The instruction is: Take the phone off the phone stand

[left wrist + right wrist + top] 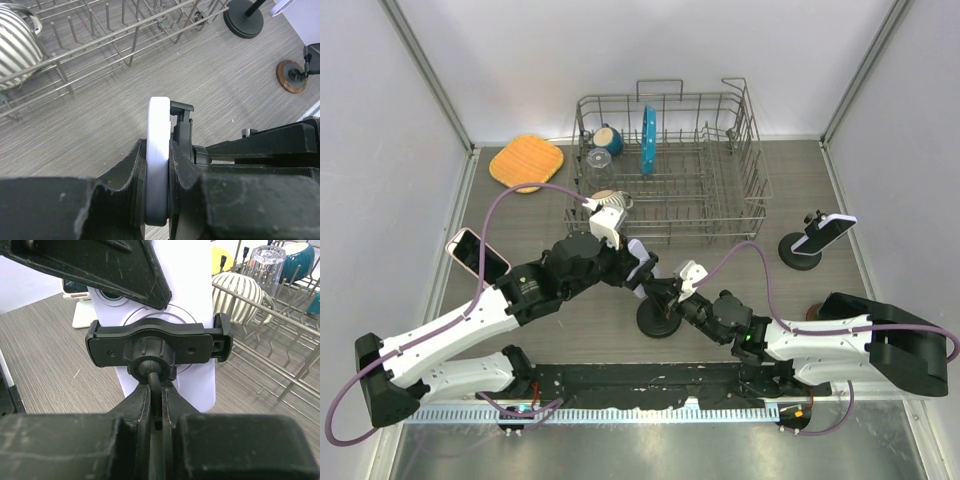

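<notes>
White phone (159,120): upright in the clamp of the black phone stand (155,342) at table centre, just in front of the wire dish rack (720,190), with the clamp arms hugging both its sides. Left gripper (157,170): fingers clenched on the phone's front and back faces, the phone edge-on between them. Right gripper (156,390): fingers pinched tight on the stand's thin stem below the ball joint. Also present: second stand with phone (810,240) far right, pink phone (477,253) left, striped mug (15,45) in the rack.
</notes>
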`<action>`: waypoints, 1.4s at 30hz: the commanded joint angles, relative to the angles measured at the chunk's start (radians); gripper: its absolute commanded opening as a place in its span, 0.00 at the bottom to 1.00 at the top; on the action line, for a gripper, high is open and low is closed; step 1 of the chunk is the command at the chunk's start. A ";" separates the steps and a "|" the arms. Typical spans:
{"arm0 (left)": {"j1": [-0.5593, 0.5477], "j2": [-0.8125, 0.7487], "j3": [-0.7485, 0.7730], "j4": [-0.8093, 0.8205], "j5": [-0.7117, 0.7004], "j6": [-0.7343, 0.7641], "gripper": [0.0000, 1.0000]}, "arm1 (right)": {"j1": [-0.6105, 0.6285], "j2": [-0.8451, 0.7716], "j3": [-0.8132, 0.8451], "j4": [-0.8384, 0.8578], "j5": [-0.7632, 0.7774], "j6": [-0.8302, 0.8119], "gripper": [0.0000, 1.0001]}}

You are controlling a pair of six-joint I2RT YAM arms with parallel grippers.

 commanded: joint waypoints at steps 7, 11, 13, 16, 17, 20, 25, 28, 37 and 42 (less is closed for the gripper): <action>0.148 -0.042 0.045 -0.240 -0.562 0.144 0.00 | -0.031 -0.053 -0.073 -0.067 0.189 -0.011 0.01; 0.162 -0.033 0.051 -0.257 -0.584 0.144 0.00 | -0.031 -0.047 -0.074 -0.067 0.187 -0.012 0.01; 0.165 -0.023 0.062 -0.278 -0.604 0.144 0.00 | -0.030 -0.047 -0.074 -0.068 0.189 -0.014 0.01; 0.168 -0.003 0.073 -0.307 -0.639 0.146 0.00 | -0.030 -0.053 -0.077 -0.067 0.198 -0.020 0.01; 0.170 -0.001 0.077 -0.310 -0.644 0.144 0.00 | -0.029 -0.058 -0.080 -0.068 0.200 -0.020 0.01; 0.177 -0.018 0.074 -0.303 -0.638 0.147 0.00 | -0.030 -0.067 -0.086 -0.067 0.203 -0.020 0.01; 0.188 -0.055 0.057 -0.258 -0.604 0.157 0.00 | -0.029 -0.079 -0.096 -0.063 0.212 -0.014 0.01; 0.196 -0.070 0.047 -0.238 -0.576 0.161 0.00 | -0.029 -0.084 -0.100 -0.057 0.239 -0.011 0.01; 0.203 -0.121 0.014 -0.179 -0.481 0.172 0.00 | -0.029 -0.096 -0.114 0.001 0.350 -0.043 0.01; 0.202 -0.130 0.004 -0.156 -0.434 0.192 0.00 | -0.031 -0.093 -0.132 0.068 0.443 -0.055 0.01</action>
